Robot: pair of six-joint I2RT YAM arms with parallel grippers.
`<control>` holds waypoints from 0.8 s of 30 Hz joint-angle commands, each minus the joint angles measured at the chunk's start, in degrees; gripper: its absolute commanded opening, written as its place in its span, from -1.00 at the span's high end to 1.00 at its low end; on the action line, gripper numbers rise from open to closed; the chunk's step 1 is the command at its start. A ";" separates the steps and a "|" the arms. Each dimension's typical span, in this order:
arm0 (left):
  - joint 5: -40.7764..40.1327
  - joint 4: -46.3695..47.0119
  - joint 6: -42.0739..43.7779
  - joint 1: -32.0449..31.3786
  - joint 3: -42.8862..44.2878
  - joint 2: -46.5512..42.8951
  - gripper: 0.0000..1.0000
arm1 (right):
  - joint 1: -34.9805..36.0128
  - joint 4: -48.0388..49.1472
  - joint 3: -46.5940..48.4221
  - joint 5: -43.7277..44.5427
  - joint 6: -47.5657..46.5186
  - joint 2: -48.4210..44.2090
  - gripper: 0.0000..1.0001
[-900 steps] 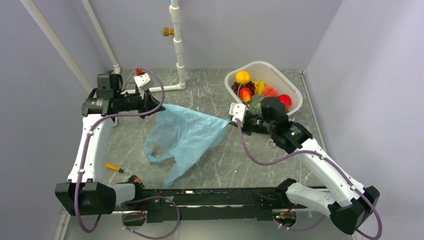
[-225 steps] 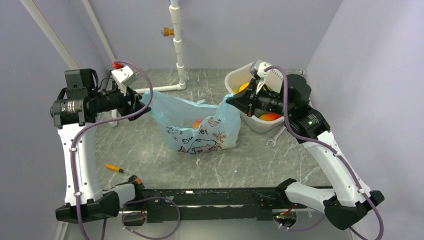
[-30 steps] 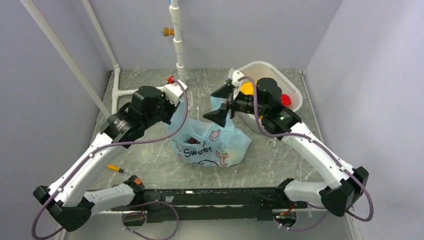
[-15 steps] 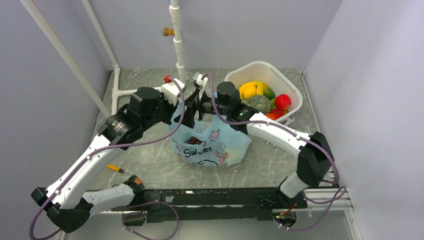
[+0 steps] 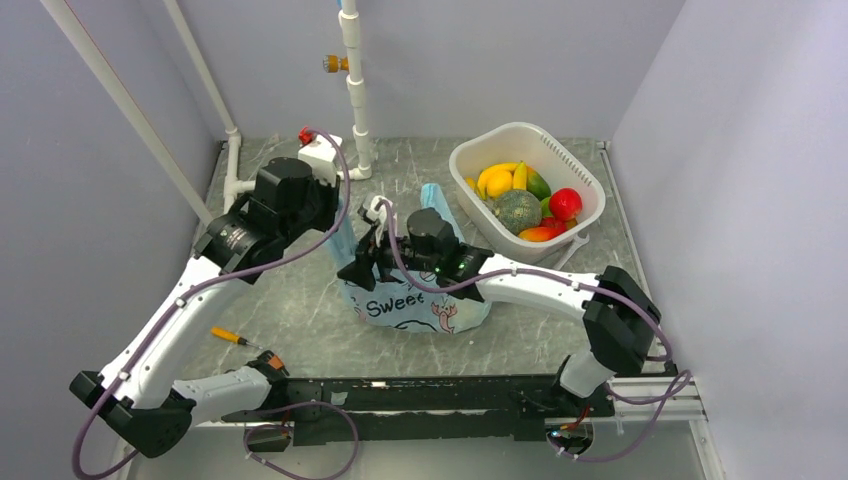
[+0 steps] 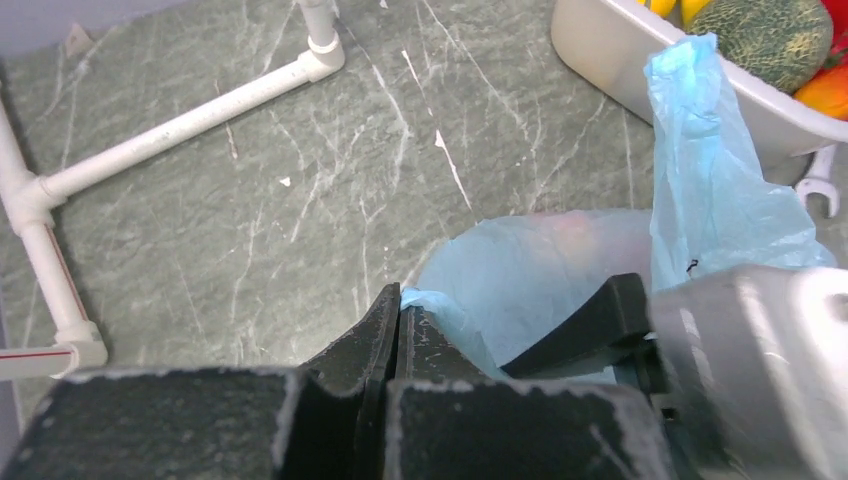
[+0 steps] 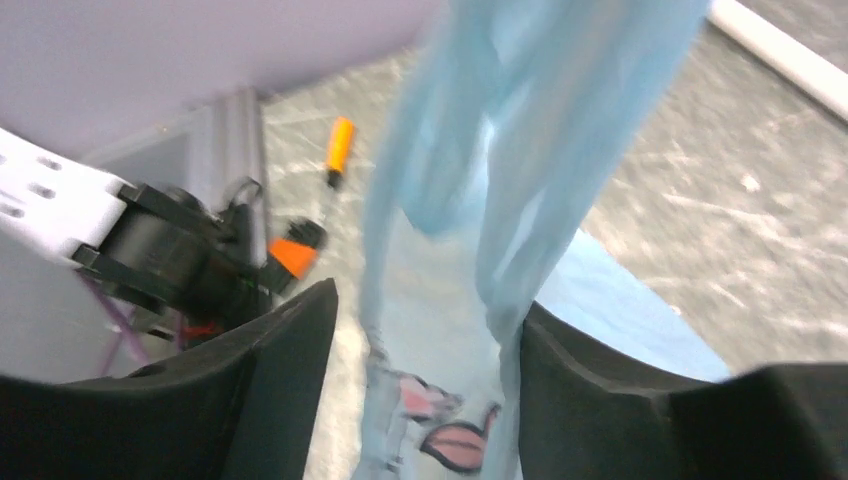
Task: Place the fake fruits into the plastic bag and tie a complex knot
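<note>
The light-blue plastic bag (image 5: 425, 300) stands on the table with dark lettering on its front. My left gripper (image 6: 398, 300) is shut on the film of its left handle and holds it up. My right gripper (image 7: 420, 350) reaches across the bag with its jaws open on either side of that stretched handle strip (image 7: 500, 200); the strip lies against one finger (image 7: 575, 370). The bag's other handle (image 5: 436, 196) sticks up loose. Fake fruits lie in the white basket (image 5: 580, 165): a yellow one (image 5: 497, 181), a netted melon (image 5: 519, 209) and a red one (image 5: 565, 203). The bag's contents are hidden.
A white pipe frame (image 5: 355, 90) stands at the back and runs along the left (image 6: 200, 120). An orange-handled screwdriver (image 5: 232, 337) lies front left. A wrench (image 6: 825, 190) lies beside the basket. The two arms are crossed close together over the bag.
My right arm has swung from the basket leftward across the bag to the left handle, and its jaws have narrowed a little. My left gripper has drawn the handle back to the left.
</note>
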 commanded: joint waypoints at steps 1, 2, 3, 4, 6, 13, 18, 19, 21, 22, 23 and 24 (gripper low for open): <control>4.28 -0.08 -4.98 1.24 3.45 -1.12 1.00 | 0.39 0.90 -4.10 10.70 -6.36 0.08 0.26; 6.77 -0.22 -4.58 1.54 3.47 -1.60 1.00 | 0.27 1.28 -4.76 10.43 -7.82 -0.17 0.58; 10.76 -0.26 -2.49 2.36 3.44 -2.32 1.00 | 0.02 1.48 -5.49 9.73 -8.62 -0.63 0.92; 15.05 -0.58 -0.98 4.63 3.31 -3.15 0.80 | -0.36 1.84 -6.27 8.44 -8.79 -1.27 1.00; 33.83 0.31 3.88 12.42 1.80 -5.61 0.33 | -1.44 3.14 -7.99 4.02 -10.45 -2.77 1.00; 68.67 -19.17 46.35 29.41 -4.46 -10.51 -0.98 | -3.91 5.13 -12.12 -7.62 -12.50 -8.87 1.00; 76.41 -30.25 77.01 29.54 -12.58 -7.34 -0.89 | -3.97 6.56 -14.29 -13.37 -13.77 -10.24 1.00; 77.75 -28.15 77.99 29.53 -13.55 -6.75 -0.88 | -4.05 6.23 -14.10 -14.09 -14.14 -9.93 1.00; 80.30 -21.70 74.52 29.03 -14.55 -5.75 -0.85 | -4.07 6.36 -14.08 -14.76 -14.74 -9.80 1.00; 80.88 -18.52 71.98 28.19 -14.83 -5.29 -0.82 | -4.07 6.50 -14.06 -15.14 -15.10 -9.71 1.00; 81.21 -15.26 69.31 27.01 -15.07 -4.94 -0.78 | -4.10 6.18 -13.88 -15.59 -15.59 -9.66 1.00; 81.55 -13.60 68.05 25.82 -15.03 -4.59 -0.70 | -4.04 5.86 -13.85 -15.85 -16.00 -9.51 1.00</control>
